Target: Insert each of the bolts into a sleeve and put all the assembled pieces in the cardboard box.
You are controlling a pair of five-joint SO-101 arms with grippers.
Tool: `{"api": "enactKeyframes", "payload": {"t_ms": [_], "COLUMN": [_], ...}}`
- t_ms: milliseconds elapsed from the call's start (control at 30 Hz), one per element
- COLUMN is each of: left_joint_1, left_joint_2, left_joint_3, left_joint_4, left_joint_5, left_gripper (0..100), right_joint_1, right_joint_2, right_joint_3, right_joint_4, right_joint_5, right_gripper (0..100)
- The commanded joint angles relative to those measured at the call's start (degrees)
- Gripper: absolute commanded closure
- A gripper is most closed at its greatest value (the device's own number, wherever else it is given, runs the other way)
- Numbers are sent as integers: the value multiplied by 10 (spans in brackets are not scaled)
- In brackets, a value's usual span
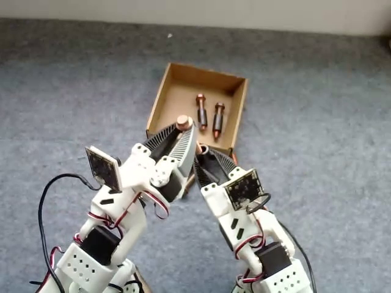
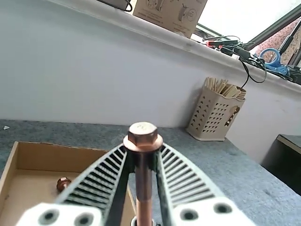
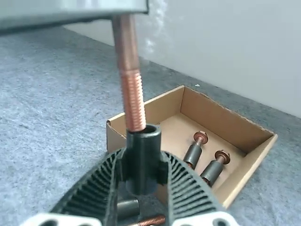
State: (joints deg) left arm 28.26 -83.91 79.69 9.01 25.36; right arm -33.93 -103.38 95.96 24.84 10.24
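Left gripper point(image 2: 144, 157) clamps the bolt point(image 2: 143, 135); right gripper point(image 3: 141, 165) clamps the sleeve point(image 3: 142, 148). The bolt's threaded tip sits at the sleeve's mouth, axes nearly aligned.

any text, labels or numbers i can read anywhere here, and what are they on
No text here can be read.
Carton on the ledge behind the table: printed drawings and marks, too small and blurred to read.
Cardboard box: no lettering visible.
Held bolt and sleeve: no markings visible.
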Motion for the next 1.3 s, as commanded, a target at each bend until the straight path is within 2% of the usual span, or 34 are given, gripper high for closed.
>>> {"api": "enactKeyframes", "payload": {"t_ms": [0,433,700,900,1100,1267], "left_joint_1": [11,10,57,55,41,13], "left_joint_2": [-3,-5,-5,-5,-5,-8], "left_joint_3": [-3,26,26,26,25,21], "left_joint_4": [-11,-7,77,88,122,124], "left_joint_5": [13,1,-68,-70,-66,-36], "left_gripper": [995,995,995,995,891,877], "right_joint_1": [-29,15,16,17,18,35], "right_joint_2": [-18,-18,-18,-18,-17,-17], "right_joint_3": [69,67,67,68,68,66], "right_joint_4": [-15,-36,-35,-34,-33,-33], "right_joint_5": [7,7,6,4,4,4], "right_gripper": [994,994,994,994,994,994]}}
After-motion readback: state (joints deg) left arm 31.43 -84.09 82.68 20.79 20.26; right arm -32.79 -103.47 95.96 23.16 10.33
